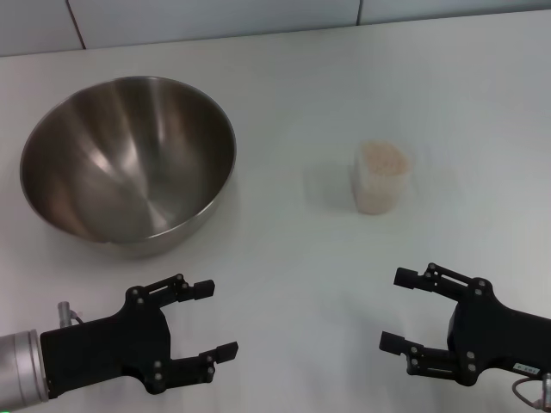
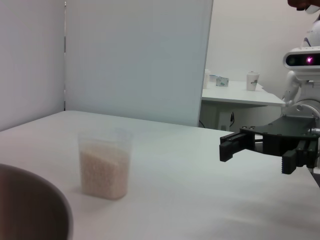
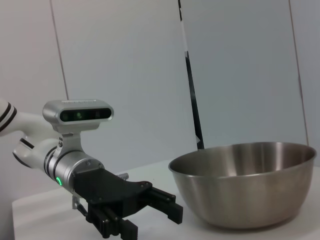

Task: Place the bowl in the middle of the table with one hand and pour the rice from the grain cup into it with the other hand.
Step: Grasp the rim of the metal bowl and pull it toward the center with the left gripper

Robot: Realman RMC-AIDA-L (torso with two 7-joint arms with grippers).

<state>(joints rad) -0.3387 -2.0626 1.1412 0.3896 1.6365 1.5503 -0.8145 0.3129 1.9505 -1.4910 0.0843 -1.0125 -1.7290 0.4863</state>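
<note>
Beside cropped bowl [image 2: 30, 205], cup's [image 2: 104, 165] rim seemingly faint

Plain white smooth tabletop [image 1: 284, 284]; carries large round stainless-steel mixing bowl [image 1: 129, 155] at far left, upright, nothing inside; carries small translucent plastic cup [image 1: 380, 176] right of centre, upright, filled with whitish-beige rice grains [image 1: 381, 157]; bowl and cup well apart.

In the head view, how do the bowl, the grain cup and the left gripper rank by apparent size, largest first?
1. bowl, clearly largest.
2. left gripper, though it sits nearer the camera, so its rank is unsure.
3. grain cup, smallest.
</note>
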